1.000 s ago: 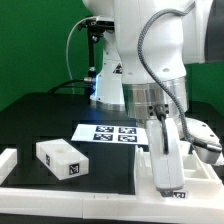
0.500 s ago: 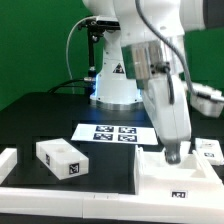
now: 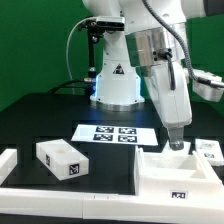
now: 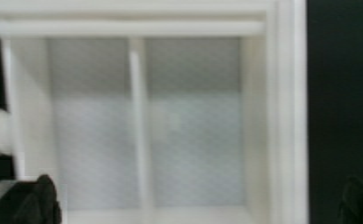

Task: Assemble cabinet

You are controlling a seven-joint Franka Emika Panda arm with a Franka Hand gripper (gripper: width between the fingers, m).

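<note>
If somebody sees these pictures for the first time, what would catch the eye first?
The gripper hangs open over the cabinet, a big white box at the exterior view's lower right. On that view's left lies a loose white block with a tag; the marker board lies farther back.

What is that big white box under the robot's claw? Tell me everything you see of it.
The cabinet is a white, plastic-looking box, open on top, lying flat on the black table at the exterior view's right. Seen from the wrist view, a thin wall splits its inside into two long compartments, both apparently empty. A small black-and-white tag marks its front. The open gripper hangs just above it; contact cannot be told.
</note>
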